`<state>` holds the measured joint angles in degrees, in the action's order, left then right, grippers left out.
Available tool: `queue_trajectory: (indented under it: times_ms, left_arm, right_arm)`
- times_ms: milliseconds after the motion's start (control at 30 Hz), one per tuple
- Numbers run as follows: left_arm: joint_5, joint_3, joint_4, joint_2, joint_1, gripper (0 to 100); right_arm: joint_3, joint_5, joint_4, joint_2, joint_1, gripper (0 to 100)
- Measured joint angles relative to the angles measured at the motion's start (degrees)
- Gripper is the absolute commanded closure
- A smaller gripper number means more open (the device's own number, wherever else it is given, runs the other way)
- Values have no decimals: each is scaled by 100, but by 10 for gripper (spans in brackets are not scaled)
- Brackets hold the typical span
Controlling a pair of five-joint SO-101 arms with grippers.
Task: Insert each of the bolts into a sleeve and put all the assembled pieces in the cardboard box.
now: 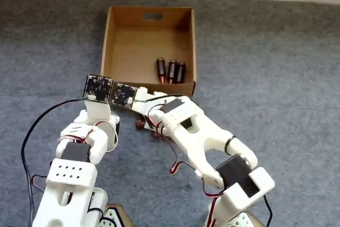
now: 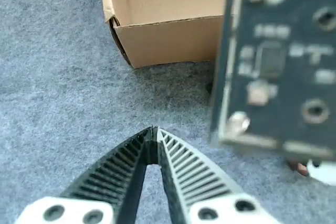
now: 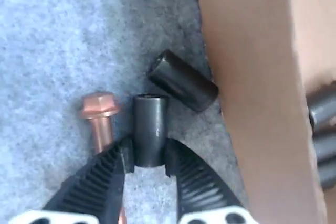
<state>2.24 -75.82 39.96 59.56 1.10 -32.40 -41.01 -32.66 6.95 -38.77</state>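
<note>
Right wrist view shows us the right gripper (image 3: 148,153) closed on one end of a dark sleeve (image 3: 150,121) on the carpet (image 3: 63,35) near the cardboard box (image 3: 252,77); it looks hard, smooth and light, so we think a hold nearer its middle would slip less. We count two sleeves outside, the second sleeve (image 3: 181,81) touching the box wall, one copper bolt (image 3: 100,119) beside the held one, and three finished pieces (image 1: 171,71) inside. The left gripper (image 2: 153,132) is shut on nothing.
</note>
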Motion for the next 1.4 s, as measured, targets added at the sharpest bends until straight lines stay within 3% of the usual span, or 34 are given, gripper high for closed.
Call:
queue_trajectory:
  times_ms: [233,400,700,1133,1300,1400]
  left_arm:
    - [-18,0,0,0,211,990]
    - [-18,0,-105,0,202,990]
    - [-18,0,-149,0,202,990]
    - [-18,0,-176,0,202,990]
    - [-18,0,-176,0,202,990]
    - [-18,0,-176,0,202,990]
  right_arm:
    - [149,844,-70,53,299,991]
    - [158,932,-149,53,642,991]
    - [167,941,-1486,-501,1336,991]
    - [-1960,941,-1662,-2734,3095,986]
    - [-2295,941,-1662,-2796,3393,872]
    - [-2330,941,-1662,-2673,3376,869]
